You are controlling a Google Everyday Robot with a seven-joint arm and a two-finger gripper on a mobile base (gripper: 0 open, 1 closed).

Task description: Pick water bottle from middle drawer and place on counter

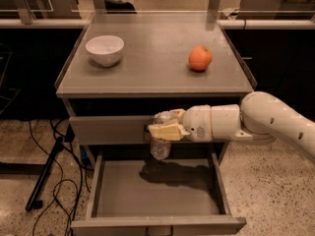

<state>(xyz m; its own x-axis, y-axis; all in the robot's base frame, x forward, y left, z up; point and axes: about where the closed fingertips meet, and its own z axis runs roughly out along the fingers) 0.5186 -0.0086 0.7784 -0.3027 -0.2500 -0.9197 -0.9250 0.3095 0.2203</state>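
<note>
My gripper [164,125] reaches in from the right on a white arm and is shut on the water bottle [160,146], a small clear plastic bottle that hangs below the pale fingers [165,131]. The bottle is in the air above the back of the open middle drawer [157,195], in front of the closed upper drawer front. Its cap is hidden by the gripper. The counter [147,58] lies above and behind the gripper.
A white bowl [104,49] stands on the counter at the left and an orange fruit [200,58] at the right. Dark cables and a stand leg [47,176] lie on the floor to the left. Dark benches run along the back.
</note>
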